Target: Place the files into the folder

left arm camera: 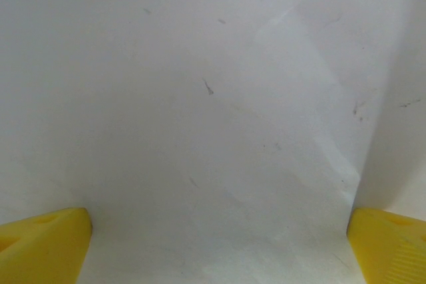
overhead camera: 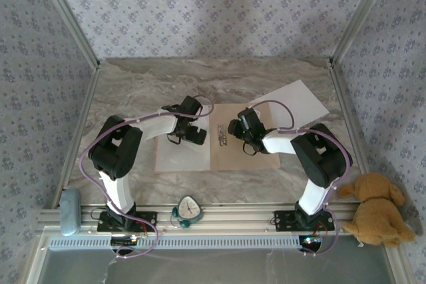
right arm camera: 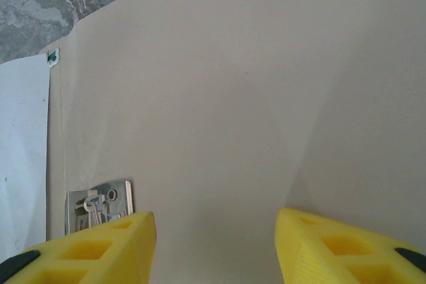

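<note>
Judging from how things lie, you are about halfway. The first file (overhead camera: 181, 159) lies flat directly beneath your left fingers (left arm camera: 40, 247), seemingly on the left leaf of the open folder (right arm camera: 266, 98). A thin rim of tan shows at its edges, but I cannot be sure it sits squarely there. The left fingers stand as wide apart as they go, pointing down close to the paper with nothing between them; whether their tips touch the sheet I cannot tell. Your right fingers (right arm camera: 346, 251) are roughly half open and hold nothing. They hover low over the bare tan right leaf, with the metal clip (right arm camera: 100, 207) just to their left. The second file (overhead camera: 296, 101) lies askew on the worktop (overhead camera: 200, 81), beyond the right fingers and off to their right, its near corner at or over the folder's far right corner. That sheet looks like your next job, and the right arm is the nearer one. A thin sheet lying flat gives the fingers no edge to bite. Expect to press down on it and drag it toward you onto the right leaf, or slide it until an edge rides up and can be pinched. Raise the right fingers clear of the folder first so you do not shove it. The left fingers could press on the first file to steady the folder.
</note>
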